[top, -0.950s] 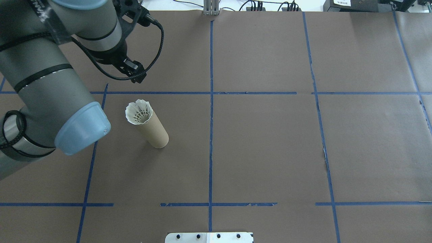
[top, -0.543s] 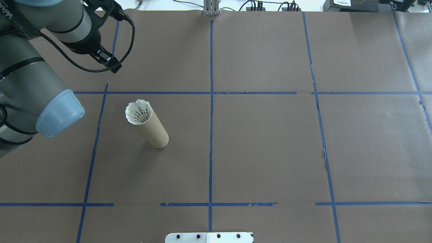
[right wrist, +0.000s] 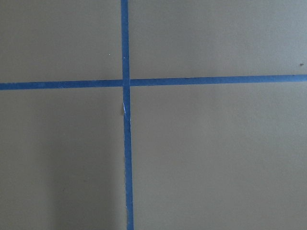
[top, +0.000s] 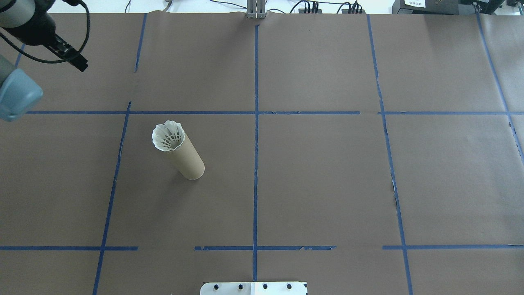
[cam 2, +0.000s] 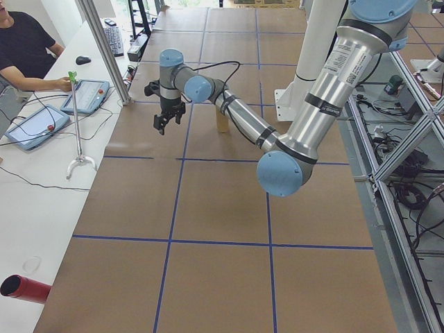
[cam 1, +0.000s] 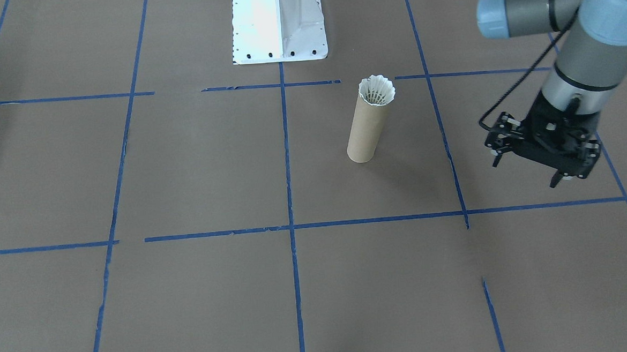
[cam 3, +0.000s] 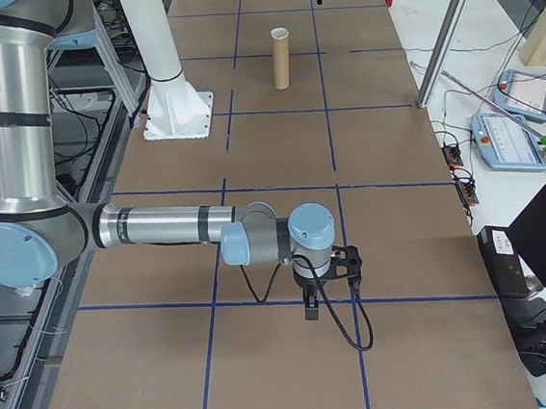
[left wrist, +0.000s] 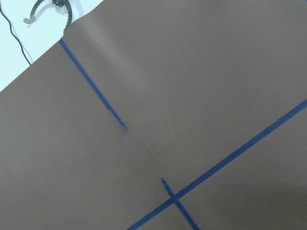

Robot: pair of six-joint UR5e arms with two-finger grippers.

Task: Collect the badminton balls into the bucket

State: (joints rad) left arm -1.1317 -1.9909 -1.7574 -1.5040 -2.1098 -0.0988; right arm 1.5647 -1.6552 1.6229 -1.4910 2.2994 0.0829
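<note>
Counter (top: 327, 184): brown paper with blue tape grid, white robot base (cam 1: 277, 22) at my edge | left claw (cam 1: 528, 171): spread wide, grasping nothing, well apart from tube | right claw (cam 3: 331, 300): cannot tell | shuttlecock (top: 168, 136): seated in top of upright cardboard tube (top: 189, 159)

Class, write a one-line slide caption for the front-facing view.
Shuttlecock seated in the upright tube; left gripper hangs apart, jaws open and empty.
</note>
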